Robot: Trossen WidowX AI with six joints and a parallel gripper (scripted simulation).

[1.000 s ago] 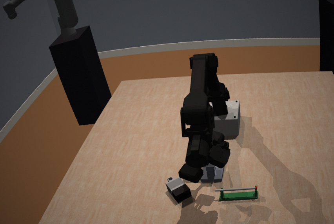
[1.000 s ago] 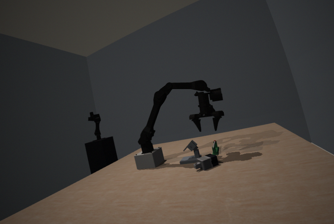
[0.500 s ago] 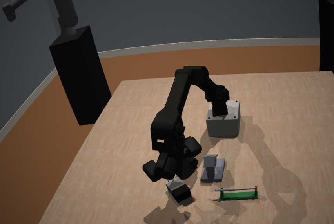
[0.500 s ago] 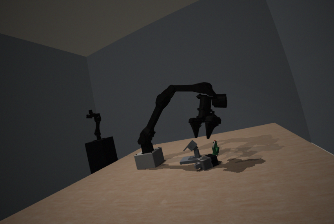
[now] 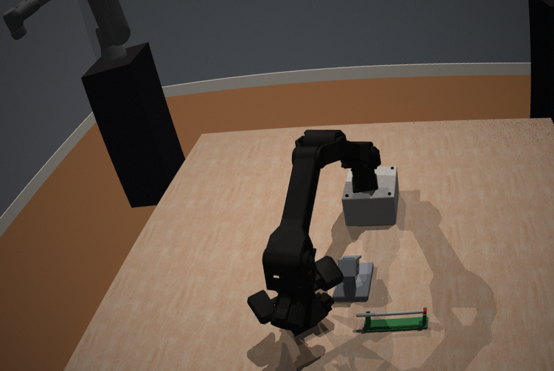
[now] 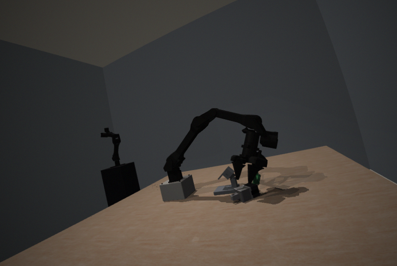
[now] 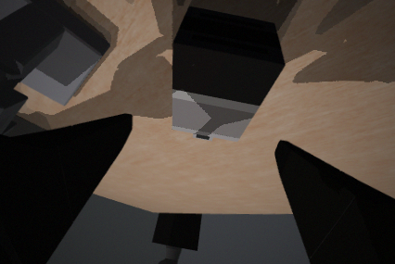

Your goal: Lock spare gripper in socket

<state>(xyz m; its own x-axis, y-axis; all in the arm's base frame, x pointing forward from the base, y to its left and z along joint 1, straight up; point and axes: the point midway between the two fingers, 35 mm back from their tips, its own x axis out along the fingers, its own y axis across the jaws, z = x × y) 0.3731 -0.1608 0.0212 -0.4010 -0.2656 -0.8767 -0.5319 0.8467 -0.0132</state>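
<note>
My gripper (image 6: 243, 180) (image 7: 205, 134) is open and empty, fingers down, just above the spare gripper (image 6: 244, 193) (image 7: 224, 71). The spare gripper is a grey and black block lying on the table; its small grey spigot points toward the wrist view's bottom. My arm hides it in the top view. The grey mount (image 5: 366, 281) (image 6: 221, 190) stands beside it with its tilted socket (image 5: 348, 267) (image 6: 228, 172); no pin shows through the socket. The grey lock pin (image 5: 394, 313) with a red head (image 5: 424, 310) lies across the green rack (image 5: 396, 323) (image 6: 256, 178).
The mount is close beside my fingers, at the upper left of the wrist view. The arm's grey base box (image 5: 370, 211) (image 6: 175, 191) stands behind the mount. Other arms on black pedestals (image 5: 134, 134) (image 6: 120, 182) stand beyond the table (image 5: 201, 179).
</note>
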